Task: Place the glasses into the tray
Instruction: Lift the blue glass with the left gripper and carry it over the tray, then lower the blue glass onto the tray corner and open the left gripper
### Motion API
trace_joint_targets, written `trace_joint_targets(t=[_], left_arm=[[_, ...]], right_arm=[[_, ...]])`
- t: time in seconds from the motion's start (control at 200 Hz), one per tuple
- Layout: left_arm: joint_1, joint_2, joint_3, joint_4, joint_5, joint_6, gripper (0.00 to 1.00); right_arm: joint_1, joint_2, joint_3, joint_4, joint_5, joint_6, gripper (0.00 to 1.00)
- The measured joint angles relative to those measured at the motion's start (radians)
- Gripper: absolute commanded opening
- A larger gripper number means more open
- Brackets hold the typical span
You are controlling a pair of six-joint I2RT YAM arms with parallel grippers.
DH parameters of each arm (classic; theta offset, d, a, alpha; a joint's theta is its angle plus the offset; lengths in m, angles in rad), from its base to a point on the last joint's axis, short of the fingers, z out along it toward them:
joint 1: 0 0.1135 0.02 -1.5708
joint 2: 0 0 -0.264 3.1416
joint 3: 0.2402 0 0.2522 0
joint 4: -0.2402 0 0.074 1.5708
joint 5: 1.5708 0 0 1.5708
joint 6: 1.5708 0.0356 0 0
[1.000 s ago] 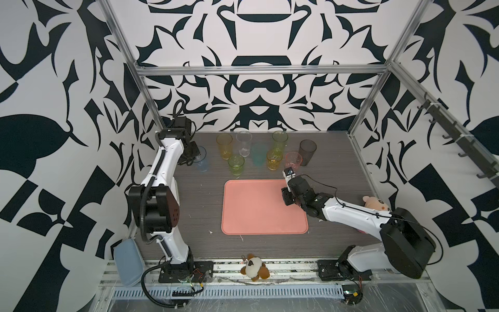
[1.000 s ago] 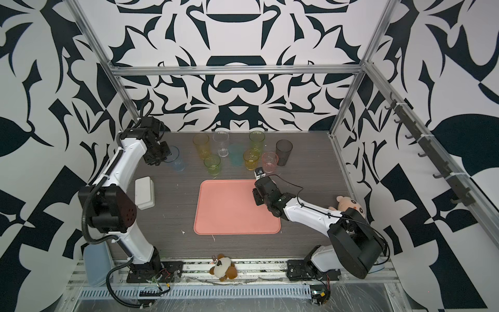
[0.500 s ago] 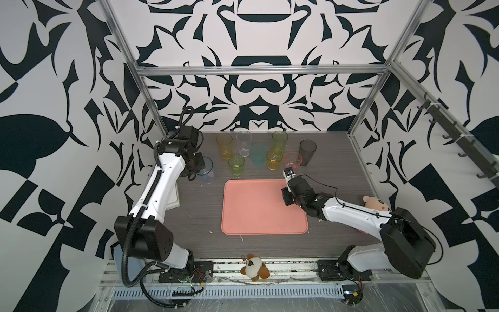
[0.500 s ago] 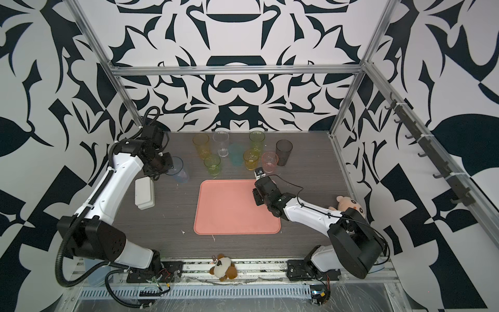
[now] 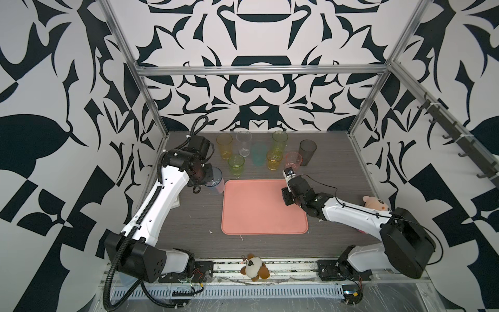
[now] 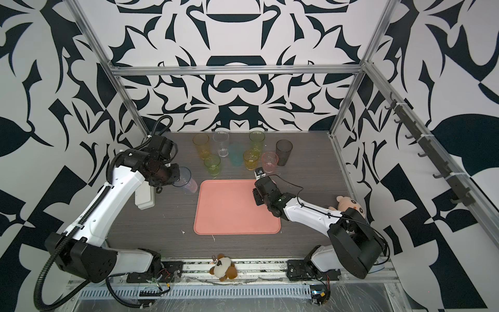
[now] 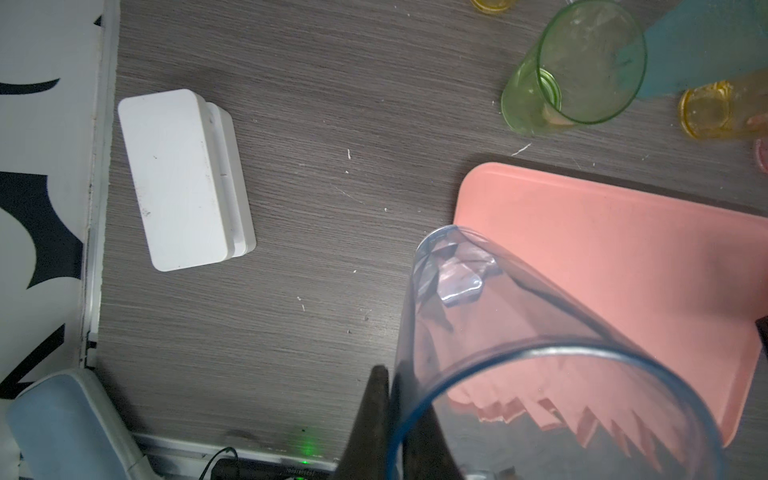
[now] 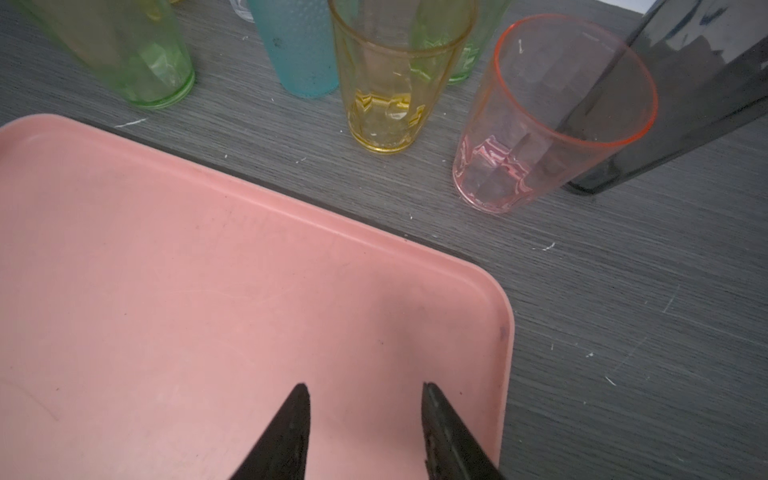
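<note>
My left gripper (image 7: 390, 401) is clamped on the rim wall of the blue glass (image 5: 216, 181), one dark finger inside and one outside. The glass is a faceted, see-through, tapered tumbler. Its long axis runs near upright, mouth up and base down, just left of the tray's far left corner. The tray (image 5: 264, 213) is flat, matte salmon plastic with rounded corners and a low rim, and it lies on the grey wood-grain table (image 5: 337, 167). Eight more tumblers stand upright behind it, among them a faceted yellow glass (image 8: 386, 104), a pink glass (image 8: 540, 137) and a smoky grey glass (image 8: 685, 104). My right gripper (image 8: 365, 399) hovers over the tray's far right corner, its jaws apart and holding nothing.
</note>
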Motion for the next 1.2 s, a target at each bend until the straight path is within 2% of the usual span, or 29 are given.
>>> trace_joint_targets(t=[0.32,0.54,0.85,1.2], left_arm=[[-0.09,0.003,-0.01,0.0,0.006,0.005,0.0],[-0.134,0.055,-0.008,0.011,0.019,0.003,0.0],[-0.145,0.144,-0.008,0.077,0.055,-0.036,0.0],[-0.146,0.273,0.02,0.11,0.032,-0.082,0.0]], right_arm=[[0.0,0.0,0.0,0.0,0.006,0.0,0.47],[0.0,0.0,0.0,0.0,0.01,0.0,0.47],[0.0,0.0,0.0,0.0,0.014,0.0,0.47],[0.0,0.001,0.0,-0.001,0.015,0.0,0.47]])
